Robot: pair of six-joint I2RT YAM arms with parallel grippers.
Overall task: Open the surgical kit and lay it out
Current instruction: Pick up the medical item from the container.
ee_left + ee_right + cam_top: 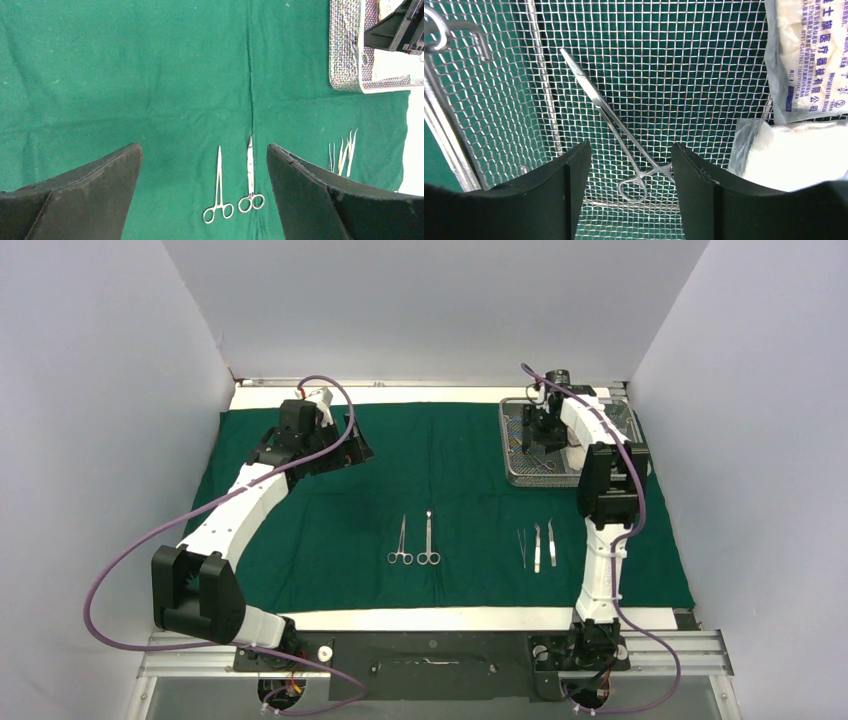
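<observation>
My right arm rises from its base at the near edge and folds at the elbow above the right side of the green drape [450,470]. Its forearm runs out to the far right corner, where the wire-mesh tray [513,455] sits on the cloth. My right gripper [628,167] points down into that tray with its jaws parted, gripping nothing. Between my two fingers, on the mesh floor, lies a pair of ring-handled forceps [611,117], tips slanting away to the upper left of my wrist view, rings nearest me. One ring comes very close to my right-hand finger; whether it touches I cannot tell from this angle. At the tray's right side lie a printed gauze packet [806,60] and, nearer me, a second clear packet [789,155] of white gauze.

My left arm sweeps out wide, elbow low by the near left corner, forearm arching up and inward over the far left part of the drape. My left gripper [202,150] hangs above the cloth, jaws spread wide and empty, well apart from every instrument.

On the drape's near middle the first laid-out forceps [401,543] and the second laid-out forceps [429,538] lie side by side, rings toward my bases. To their right, just beside my right arm, the tweezers [537,546] lie in a short row
</observation>
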